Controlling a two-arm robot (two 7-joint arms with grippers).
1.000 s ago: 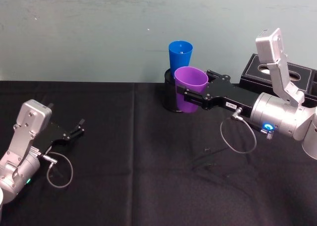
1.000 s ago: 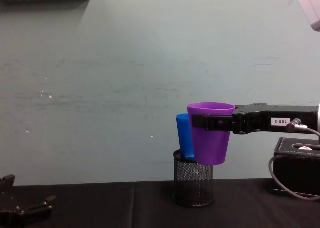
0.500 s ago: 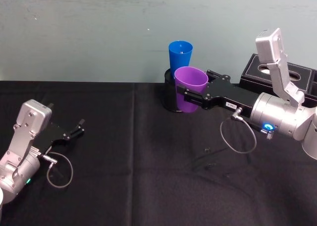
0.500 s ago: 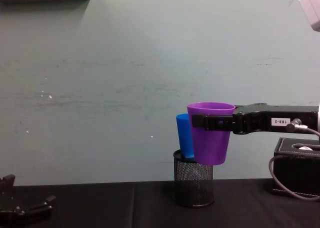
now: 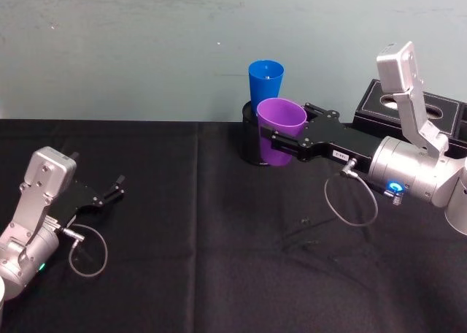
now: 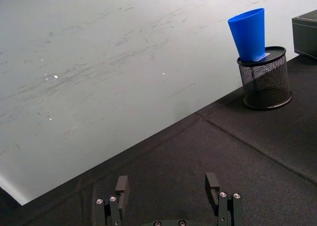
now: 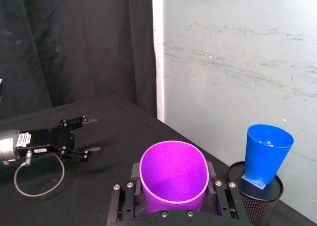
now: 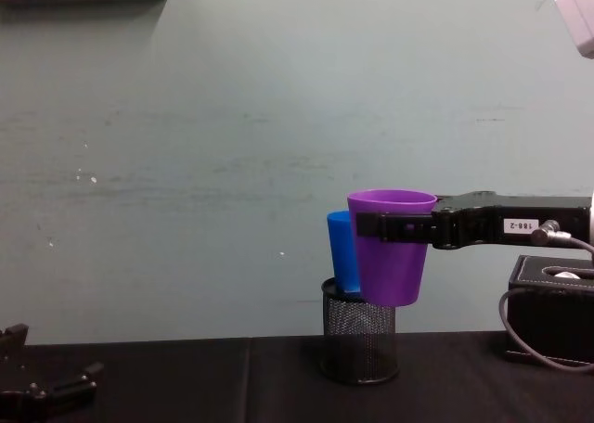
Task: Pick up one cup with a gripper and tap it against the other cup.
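Across the workspace, a surface (image 5: 219, 274) draped in black cloth, flat, with faint creases; behind it a pale green wall (image 5: 146, 48), scuffed and streaked. Dark curtain (image 7: 74, 42) hangs at the wall's end. Count: two cups, one mesh holder, one black box, two end effectors. Purple cup (image 5: 279, 128) is upright and off the surface, clamped at its upper wall by the right end effector (image 5: 289, 121), one finger on each side. Blue cup (image 5: 265, 81) sits on top of the black wire-mesh holder (image 8: 358, 344) at the back edge, leaning slightly. Purple cup is just beside the blue one, in front of it; right wrist view shows a gap between them. Black box (image 8: 552, 316) stands at far right, near the wall. Left end effector (image 5: 114, 188) is low at near left, fingers apart, holding nothing, well apart from both cups.
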